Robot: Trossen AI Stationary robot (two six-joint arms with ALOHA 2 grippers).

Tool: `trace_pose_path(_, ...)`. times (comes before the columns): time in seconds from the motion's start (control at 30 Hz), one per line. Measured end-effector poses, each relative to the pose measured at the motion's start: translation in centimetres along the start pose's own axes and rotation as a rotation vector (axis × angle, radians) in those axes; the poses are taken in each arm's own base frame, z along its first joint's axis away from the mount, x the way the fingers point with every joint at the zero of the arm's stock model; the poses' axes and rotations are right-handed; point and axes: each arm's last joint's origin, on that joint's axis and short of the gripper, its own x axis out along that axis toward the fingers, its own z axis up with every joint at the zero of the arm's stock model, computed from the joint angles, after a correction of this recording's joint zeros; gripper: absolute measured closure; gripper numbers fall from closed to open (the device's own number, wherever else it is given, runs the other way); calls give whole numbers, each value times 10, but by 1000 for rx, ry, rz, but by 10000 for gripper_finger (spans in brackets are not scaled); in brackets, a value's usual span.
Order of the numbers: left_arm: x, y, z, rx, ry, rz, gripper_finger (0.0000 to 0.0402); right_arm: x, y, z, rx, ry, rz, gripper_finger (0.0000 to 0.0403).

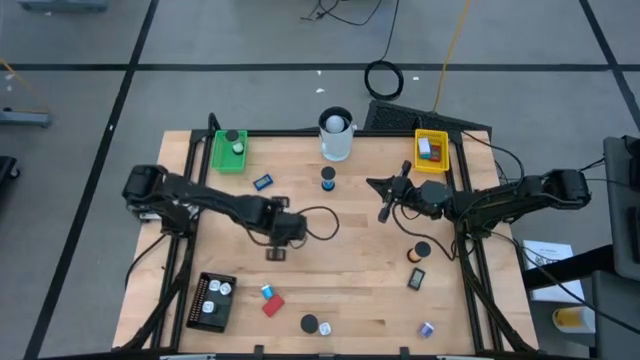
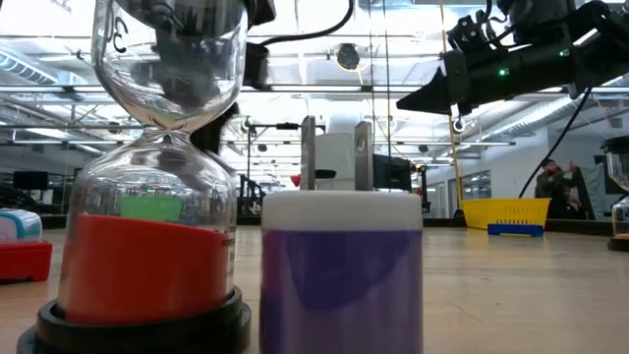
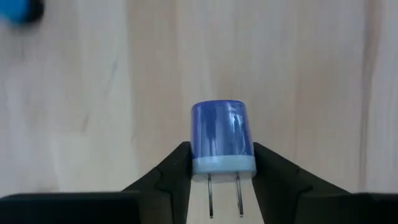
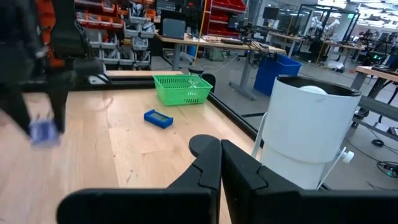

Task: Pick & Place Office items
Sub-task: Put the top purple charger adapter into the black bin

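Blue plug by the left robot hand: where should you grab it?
Grab the blue plug by its two straight sides near the pale base, from above. The left gripper sits that way, prongs clear between its fingers.

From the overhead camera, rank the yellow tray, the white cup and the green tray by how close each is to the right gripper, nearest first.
Measured from the right gripper, near the table's middle:
1. The yellow tray, at the far edge on the right arm's side.
2. The white cup, at the far edge's middle; nearly as close as the yellow tray, so those two are hard to separate.
3. The green tray, at the far left corner, plainly farthest.
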Motion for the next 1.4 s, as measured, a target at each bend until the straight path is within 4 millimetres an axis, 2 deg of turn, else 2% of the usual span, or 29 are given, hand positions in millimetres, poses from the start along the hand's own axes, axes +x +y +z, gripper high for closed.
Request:
trace_pose_path(0.1, -13, 1, 0, -18, 119, -12, 262, 0, 0, 1, 3, -8, -1, 402)
trace_pose_path(0.17, -10, 0, 3, -24, 169, -11, 261, 0, 0, 1, 4, -9, -1, 402)
trace_pose_path(0.43, 38, -8, 3, -8, 366, -35, 259, 0, 0, 1, 3, -8, -1, 402)
trace_pose_path(0.63, 52, -8, -1, -14, 449, -24, 257, 0, 0, 1, 3, -8, 0, 402)
trace_pose_path(0.8, 52, -8, -1, -13, 448, -23, 241, 0, 0, 1, 3, -8, 0, 402)
trace_pose_path(1.1, 47, -7, 10, 2, 401, -4, 152, 0, 0, 1, 3, -7, 0, 402)
trace_pose_path(1.27, 39, -6, 18, 4, 353, 27, 142, 0, 0, 0, 0, -1, 1, 402)
trace_pose_path(1.4, 30, -8, 18, -3, 316, 41, 150, 0, 0, -1, -2, 5, 2, 401)
